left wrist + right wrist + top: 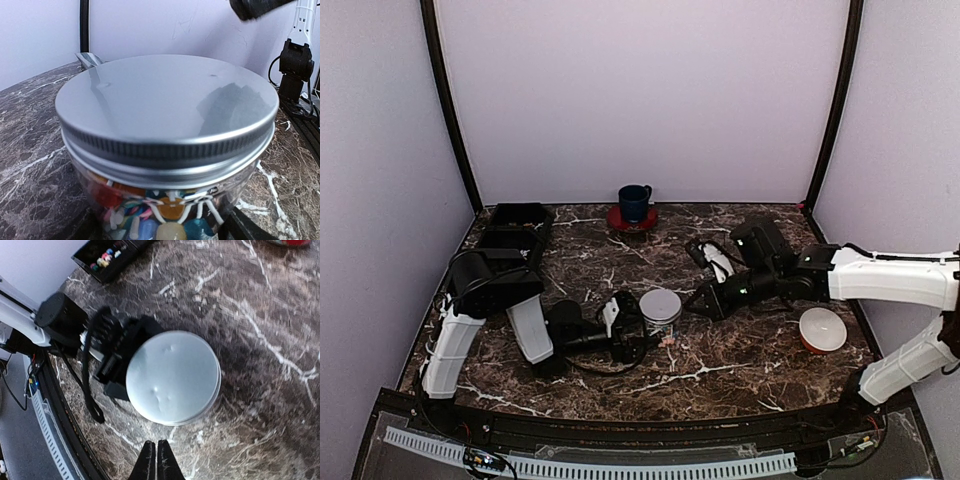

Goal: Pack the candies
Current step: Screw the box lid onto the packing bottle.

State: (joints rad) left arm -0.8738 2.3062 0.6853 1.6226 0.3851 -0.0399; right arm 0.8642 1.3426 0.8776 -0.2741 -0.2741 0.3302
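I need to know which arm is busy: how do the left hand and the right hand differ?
The left hand is spread wide, clasping the jar; the right hand is pinched shut on nothing. The left hand sits low against the jar's side; the right hand hangs in the air beside and above the lid, touching nothing. Both face the jar.

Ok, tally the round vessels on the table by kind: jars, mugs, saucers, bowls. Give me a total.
jar: 1
mug: 1
saucer: 1
bowl: 1
Total: 4
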